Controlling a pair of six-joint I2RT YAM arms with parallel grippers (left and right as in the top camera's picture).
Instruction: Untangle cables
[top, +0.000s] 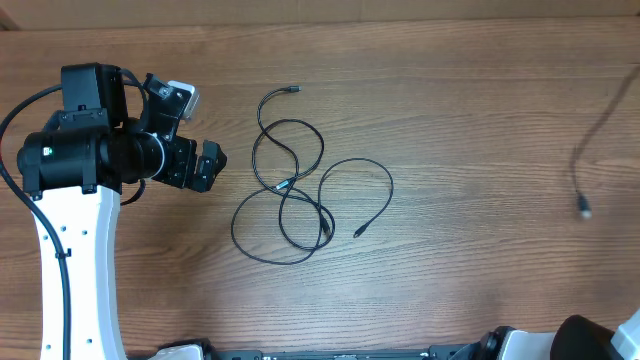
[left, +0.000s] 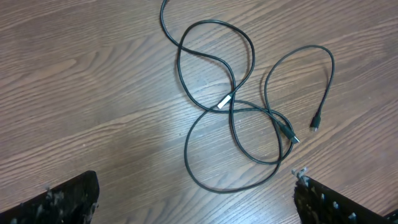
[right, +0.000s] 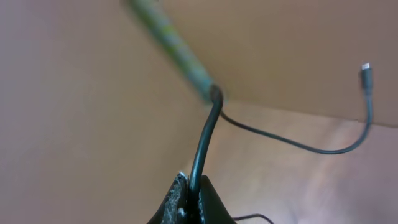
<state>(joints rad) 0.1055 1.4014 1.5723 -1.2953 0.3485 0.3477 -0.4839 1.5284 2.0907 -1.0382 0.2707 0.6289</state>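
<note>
The left pincer (left: 196, 182) is held wide apart, nothing gripped; the tangled cables (left: 231, 102) are laid just ahead of it. The right pincer (right: 191, 200) is clenched on one cable (right: 204, 140), which is run out ahead and off to its right.

You're looking at a brown wood-grain table (top: 480, 100) lying under everything. A plain tan panel (top: 400, 8) is running along its far edge in the overhead view.
</note>
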